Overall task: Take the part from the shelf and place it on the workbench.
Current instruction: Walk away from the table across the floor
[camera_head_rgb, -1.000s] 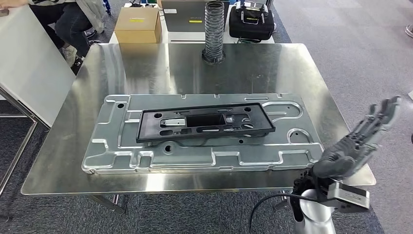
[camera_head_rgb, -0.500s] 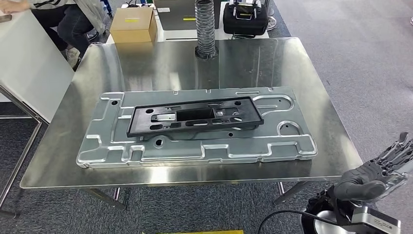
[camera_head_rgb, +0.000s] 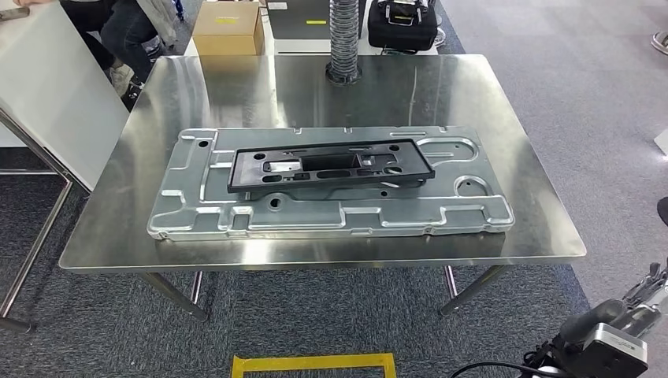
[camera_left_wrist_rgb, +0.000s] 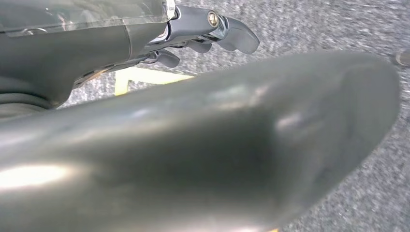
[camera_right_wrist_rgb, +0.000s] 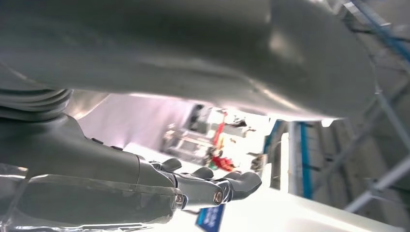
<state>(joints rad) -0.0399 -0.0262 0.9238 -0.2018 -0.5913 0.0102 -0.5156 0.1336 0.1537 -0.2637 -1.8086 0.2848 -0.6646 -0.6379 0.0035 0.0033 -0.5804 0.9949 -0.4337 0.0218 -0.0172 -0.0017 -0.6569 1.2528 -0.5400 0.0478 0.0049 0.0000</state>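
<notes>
Grey carpet (camera_head_rgb: 614, 118) surrounds a steel workbench (camera_head_rgb: 473, 94) seen from the head view. Low at the near right corner of that view, below the bench edge, the right hand (camera_head_rgb: 642, 303) is only partly in frame; in the right wrist view its fingers (camera_right_wrist_rgb: 232, 186) reach out loosely with gaps between them and nothing held, under a broad grey thumb. The left hand (camera_left_wrist_rgb: 193, 159) hangs over the carpet in the left wrist view, its dark fingers (camera_left_wrist_rgb: 232, 36) extended with nothing in them, and a strip of yellow floor tape (camera_left_wrist_rgb: 145, 77) shows beyond them. Outward from the hands, the black part (camera_head_rgb: 331, 165), a long flat frame with cut-outs, lies on top of a larger stamped grey metal panel (camera_head_rgb: 331, 220) that rests flat on the workbench, both running across the bench. At the far edge a ribbed grey hose (camera_head_rgb: 344, 39) stands upright. Behind the bench sit a cardboard box (camera_head_rgb: 228, 27) and a black case (camera_head_rgb: 402, 24). A seated person (camera_head_rgb: 134, 27) is at the far left, beside a white table (camera_head_rgb: 47, 102).
</notes>
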